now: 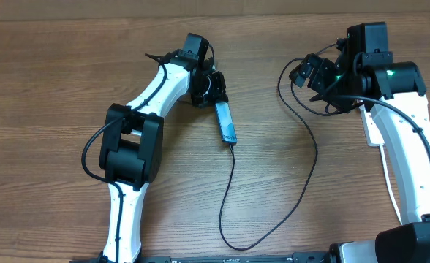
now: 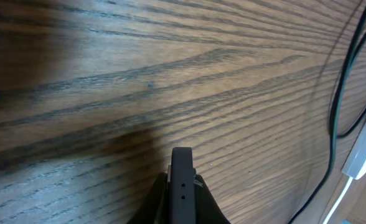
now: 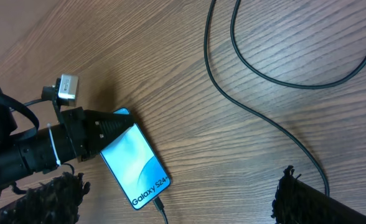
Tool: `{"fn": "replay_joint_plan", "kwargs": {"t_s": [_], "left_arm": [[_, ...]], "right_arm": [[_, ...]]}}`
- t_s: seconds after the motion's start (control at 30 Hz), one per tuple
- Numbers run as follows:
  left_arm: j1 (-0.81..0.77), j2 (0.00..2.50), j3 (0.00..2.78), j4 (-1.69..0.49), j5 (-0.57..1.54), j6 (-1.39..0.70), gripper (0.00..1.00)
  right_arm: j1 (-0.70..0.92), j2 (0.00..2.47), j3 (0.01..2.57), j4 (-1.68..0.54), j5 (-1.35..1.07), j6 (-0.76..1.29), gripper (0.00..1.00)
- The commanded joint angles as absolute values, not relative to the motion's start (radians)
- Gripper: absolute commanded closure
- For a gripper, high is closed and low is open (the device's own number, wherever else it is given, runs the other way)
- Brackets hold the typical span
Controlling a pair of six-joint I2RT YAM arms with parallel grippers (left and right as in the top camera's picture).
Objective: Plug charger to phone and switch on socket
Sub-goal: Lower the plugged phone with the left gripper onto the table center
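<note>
Right wrist, phone reading "Galaxy S24+", charger touching it

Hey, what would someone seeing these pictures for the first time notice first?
The bright blue phone stands out near the middle of the table, its screen reading Galaxy S24+, pinched at one end by the left gripper. A thin black charger cable meets its other end and loops across the wood toward the open right gripper.

The left arm stretches forward, left pincer clamped on the phone; the right pincer hangs wide open.
</note>
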State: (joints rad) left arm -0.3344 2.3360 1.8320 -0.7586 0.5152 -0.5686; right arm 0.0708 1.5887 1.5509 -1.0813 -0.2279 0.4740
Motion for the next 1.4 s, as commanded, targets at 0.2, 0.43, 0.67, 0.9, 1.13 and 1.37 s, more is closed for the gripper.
{"fn": "replay_joint_plan", "kwargs": {"t_s": [0.2,0.43,0.67,0.9,1.13,1.37], "left_arm": [[-0.346,2.382,1.835,-0.763,0.537,-0.553,0.95],[-0.347,2.416,1.835,-0.761,0.567,-0.553,0.96],[-0.347,2.416,1.835,-0.763,0.566,-0.553,0.88],[-0.347,2.416,1.835,-0.764,0.566,-0.553,0.74],[-0.347,2.416,1.835,-0.775,0.566,-0.553,0.74],[-0.347,2.416,1.835,-0.784,0.566,-0.553,0.76]], "right_arm": [[0.063,1.567,1.559,-1.076,-0.217,0.47,0.0],[0.063,1.567,1.559,-1.076,-0.217,0.469,0.01],[0.063,1.567,1.559,-1.076,-0.217,0.469,0.0],[0.063,1.567,1.559,-1.077,-0.217,0.469,0.0],[0.063,1.567,1.559,-1.081,-0.217,0.469,0.0],[0.063,1.567,1.559,-1.084,-0.217,0.469,0.0]]}}
